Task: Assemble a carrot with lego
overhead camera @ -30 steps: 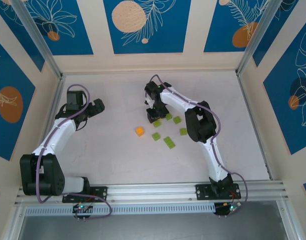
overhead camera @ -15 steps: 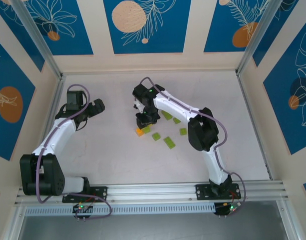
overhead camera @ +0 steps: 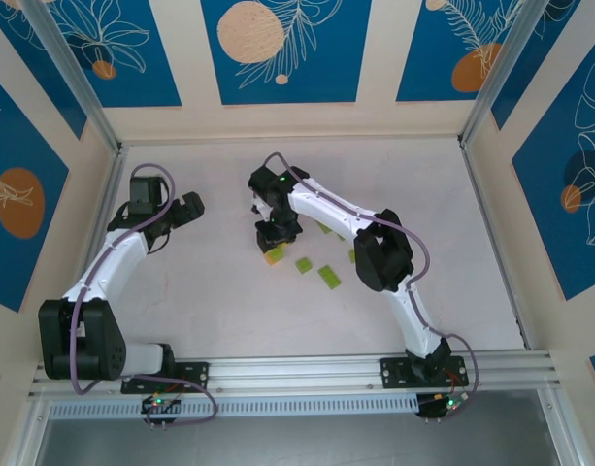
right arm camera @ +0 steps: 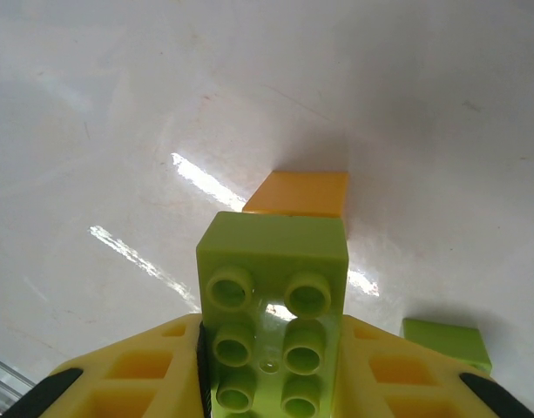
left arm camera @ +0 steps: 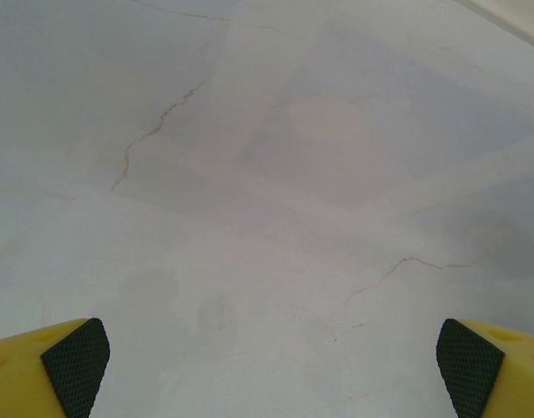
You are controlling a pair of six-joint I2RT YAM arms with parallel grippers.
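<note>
Lego bricks lie loose near the middle of the bench [overhead camera: 210, 301], a little toward its far edge. The right arm [overhead camera: 341, 216] stretches over them from the near edge. The left arm [overhead camera: 108, 262] stands well apart by the left edge, and the left fingers [left arm camera: 73, 361] are spread wide over bare bench. The right fingers [right arm camera: 149, 366] are clamped on a lime-green brick [right arm camera: 273, 287], its studs facing the wrist camera. That brick hangs over the orange block [right arm camera: 300, 193], which rests on the bench; whether the two touch I cannot tell. Toward the near right of the orange block lie a green oblong piece [overhead camera: 329, 277] and a green square piece [overhead camera: 304, 263], apart from each other.
</note>
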